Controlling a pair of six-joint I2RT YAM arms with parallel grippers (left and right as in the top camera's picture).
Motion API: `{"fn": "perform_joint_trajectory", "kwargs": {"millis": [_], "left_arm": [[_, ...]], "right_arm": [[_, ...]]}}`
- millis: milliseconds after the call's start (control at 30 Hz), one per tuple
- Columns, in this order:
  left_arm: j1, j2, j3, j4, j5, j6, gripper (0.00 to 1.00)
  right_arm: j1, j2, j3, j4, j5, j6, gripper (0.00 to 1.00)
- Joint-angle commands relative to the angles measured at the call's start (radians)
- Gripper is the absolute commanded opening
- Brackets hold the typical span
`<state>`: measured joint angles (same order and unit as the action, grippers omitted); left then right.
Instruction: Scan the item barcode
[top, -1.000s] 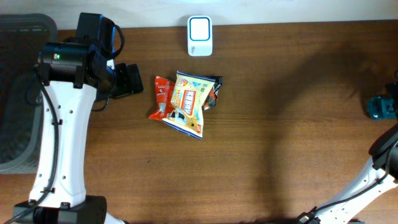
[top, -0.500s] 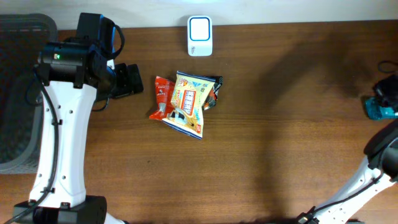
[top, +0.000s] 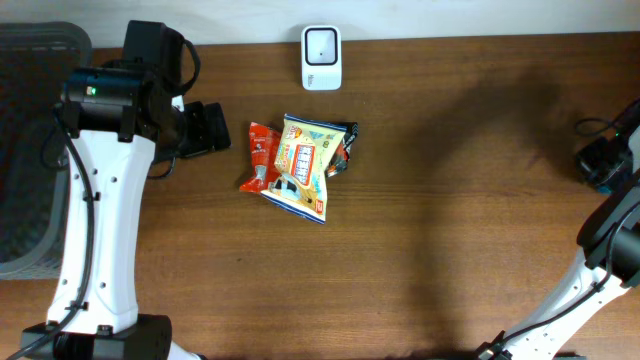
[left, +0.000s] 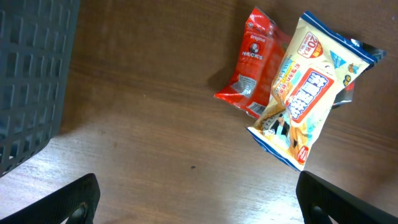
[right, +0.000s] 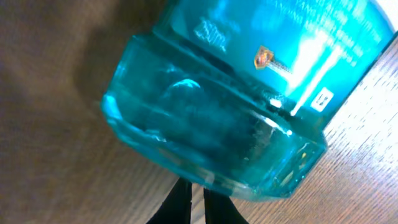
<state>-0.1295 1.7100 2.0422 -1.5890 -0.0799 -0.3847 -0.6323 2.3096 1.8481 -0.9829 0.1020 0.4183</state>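
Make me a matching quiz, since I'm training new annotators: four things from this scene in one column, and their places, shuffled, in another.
Things:
1. white scanner
2. red packet
3. teal container
4. grey basket

Places:
A. at the right edge of the table
B. far left, beside the left arm
C. left side of the snack pile
D. middle of the far edge of the table

Pairs: 1-D, 2-C, 3-A, 4-B
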Motion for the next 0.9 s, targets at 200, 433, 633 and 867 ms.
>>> {"fn": "perform_joint_trajectory", "kwargs": {"millis": [200,433,633,867], "left_arm": [[-0.001,-0.004,0.006,0.001,-0.011,0.012,0.99],[-0.001,-0.004,0.006,0.001,-0.011,0.012,0.99],[-0.001,-0.004,0.006,0.001,-0.011,0.012,0.99],[-0.001,-0.004,0.006,0.001,-0.011,0.012,0.99]], "right_arm": [[-0.014,-0.013,0.022,0.075,0.093,-0.056,0.13],[0.031,-0.014,0.264,-0.129,-0.398,-0.121,0.25],[0.269,-0.014,0.284,-0.319,-0.813,-0.415,0.93],[0.755,-0.013,0.203,-0.344,-0.692,-0.481,0.99]]}}
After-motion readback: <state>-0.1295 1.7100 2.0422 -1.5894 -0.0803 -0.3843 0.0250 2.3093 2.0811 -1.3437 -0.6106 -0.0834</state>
